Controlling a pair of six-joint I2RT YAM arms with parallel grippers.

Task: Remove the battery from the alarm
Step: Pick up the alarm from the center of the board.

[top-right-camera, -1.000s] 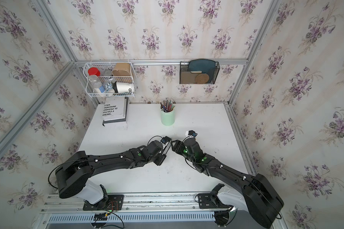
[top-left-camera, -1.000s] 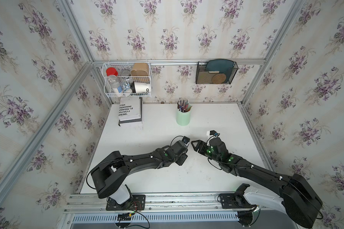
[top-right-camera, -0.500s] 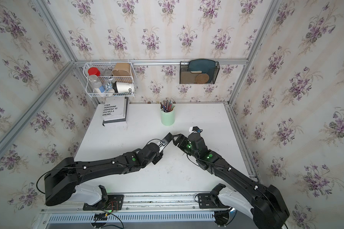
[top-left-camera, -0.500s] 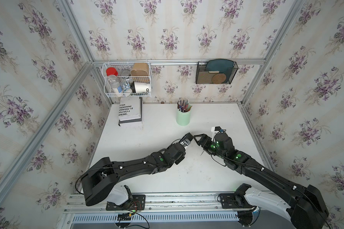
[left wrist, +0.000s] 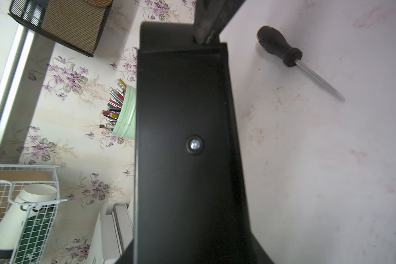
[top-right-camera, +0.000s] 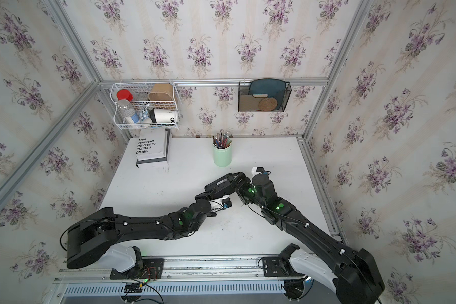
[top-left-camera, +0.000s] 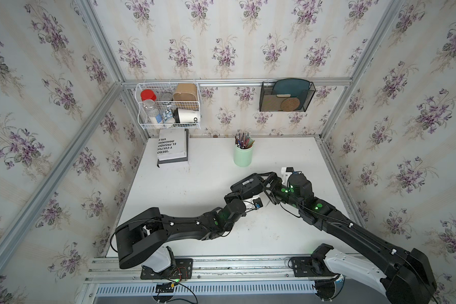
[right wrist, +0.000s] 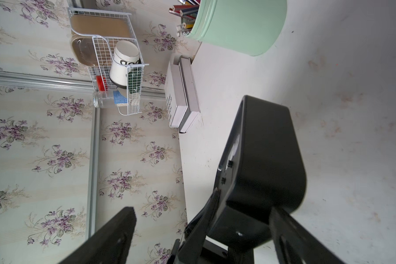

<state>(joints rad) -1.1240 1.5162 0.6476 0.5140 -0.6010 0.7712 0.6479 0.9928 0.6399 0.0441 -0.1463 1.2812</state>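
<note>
Two robot arms, the left arm [top-left-camera: 182, 231] and the right arm [top-left-camera: 353, 231], are showing matte black, boxy links. A white shell [top-left-camera: 159, 262] is covering the left shoulder joint and another [top-left-camera: 353, 267] the right. Green lights [top-left-camera: 283, 190] are glowing along both arms. Thin black cables [top-left-camera: 111, 237] are looping beside the links, with small white clips [top-left-camera: 197, 223] dotting them. A white bracket [top-left-camera: 284, 172] is sitting at the right wrist, and a blue connector [top-left-camera: 258, 204] at the left. The right gripper [top-left-camera: 268, 183] is showing flat black fingers [right wrist: 114, 233].
</note>
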